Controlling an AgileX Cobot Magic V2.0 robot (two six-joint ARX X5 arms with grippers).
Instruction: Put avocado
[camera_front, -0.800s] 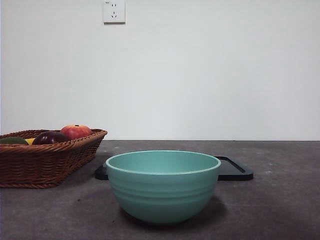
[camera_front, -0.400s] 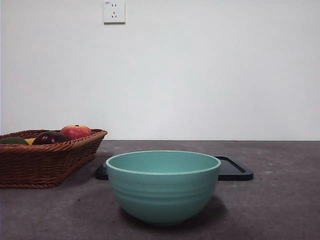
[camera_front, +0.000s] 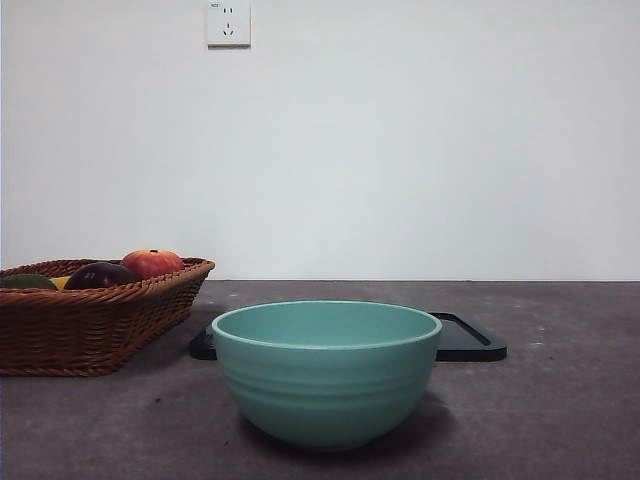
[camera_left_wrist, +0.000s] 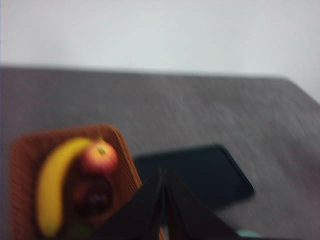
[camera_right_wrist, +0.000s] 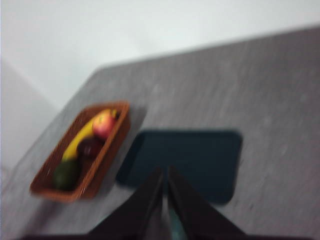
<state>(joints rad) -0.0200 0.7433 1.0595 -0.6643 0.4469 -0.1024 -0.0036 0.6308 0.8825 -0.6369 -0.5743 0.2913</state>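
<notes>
Nothing moved in front view. Avocado (camera_right_wrist: 66, 173) lies at near end of wicker basket (camera_front: 90, 330), far left on surface, beside banana (camera_right_wrist: 84, 136), purple fruit (camera_front: 98, 276), apple (camera_front: 152, 263). Teal bowl (camera_front: 326, 372) fronts black tray (camera_front: 470, 340). My left gripper (camera_left_wrist: 163, 200) and right gripper (camera_right_wrist: 165, 197): both closed, empty.

Nothing on the table (camera_front: 560, 400) has visibly changed.

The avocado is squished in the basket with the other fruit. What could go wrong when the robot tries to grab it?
1. The avocado lies at one end of the wicker basket, right beside the dark purple fruit and banana. A pincer might bump or grab a neighbour instead.
2. The basket's wall is close, so a jaw could catch on it.
3. Both pincers, left and right, look shut; they must open first.
</notes>
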